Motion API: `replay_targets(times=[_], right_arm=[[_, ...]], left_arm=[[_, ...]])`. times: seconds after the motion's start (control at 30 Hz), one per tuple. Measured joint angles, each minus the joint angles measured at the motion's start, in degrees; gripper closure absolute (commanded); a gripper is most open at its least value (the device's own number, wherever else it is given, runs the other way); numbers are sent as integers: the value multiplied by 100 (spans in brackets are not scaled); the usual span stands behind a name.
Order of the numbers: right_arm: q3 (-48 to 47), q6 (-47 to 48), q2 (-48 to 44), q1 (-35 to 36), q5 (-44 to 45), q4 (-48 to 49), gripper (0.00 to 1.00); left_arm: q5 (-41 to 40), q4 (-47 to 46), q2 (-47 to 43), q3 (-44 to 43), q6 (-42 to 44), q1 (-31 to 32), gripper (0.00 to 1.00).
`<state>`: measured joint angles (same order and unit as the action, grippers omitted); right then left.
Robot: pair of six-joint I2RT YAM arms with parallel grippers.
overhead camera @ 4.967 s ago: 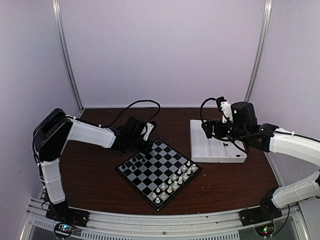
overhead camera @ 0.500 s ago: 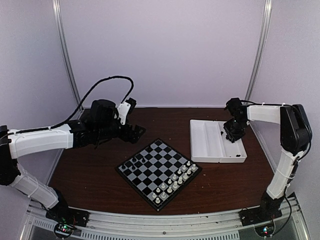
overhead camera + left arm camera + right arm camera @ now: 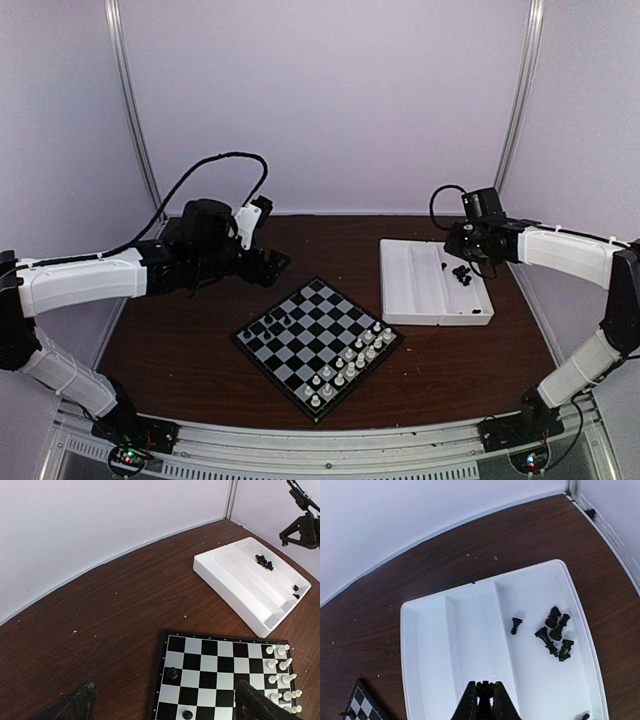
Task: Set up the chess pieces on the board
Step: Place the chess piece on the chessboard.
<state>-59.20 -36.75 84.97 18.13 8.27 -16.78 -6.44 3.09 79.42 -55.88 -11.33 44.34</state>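
Hovering above the white tray [image 3: 430, 300], the right claw [image 3: 483, 691] is seen closed narrowly on a single black chessman [image 3: 483, 684] with a notched top. The chessman is pinched between the two fingers and held clear of the tray floor. Three long compartments are noted in the tray. A loose cluster of black chess pieces [image 3: 553, 634] is found lying in the widest compartment, on the right in the right wrist view. A lone black pawn [image 3: 516, 625] is seen lying just apart from the cluster in the same compartment, and a further black piece [image 3: 585, 716] is partly cut off at the lower edge of that view.

The left claw [image 3: 165, 692] is held wide, its fingers spread well apart, and is raised above the brown surface [image 3: 180, 350] beyond the far-left side of the board [image 3: 305, 345]. The board is laid diagonally on the surface between the two arms, near the tray but not touching it. Two rows of white chessmen [image 3: 350, 362] are recorded along its near-right edge. A few black board pieces [image 3: 275, 322] are observed on squares by its left corner. Their number cannot be determined from overhead.
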Motion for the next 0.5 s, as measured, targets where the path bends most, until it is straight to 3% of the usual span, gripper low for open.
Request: replay_targets(times=[0.23, 0.5], right_arm=[[111, 1198, -26, 675, -708, 942, 87], [413, 1692, 479, 1357, -2253, 2496, 87]], left_arm=[[-31, 2, 42, 0, 11, 0, 4], [-70, 79, 46, 0, -173, 0, 4]])
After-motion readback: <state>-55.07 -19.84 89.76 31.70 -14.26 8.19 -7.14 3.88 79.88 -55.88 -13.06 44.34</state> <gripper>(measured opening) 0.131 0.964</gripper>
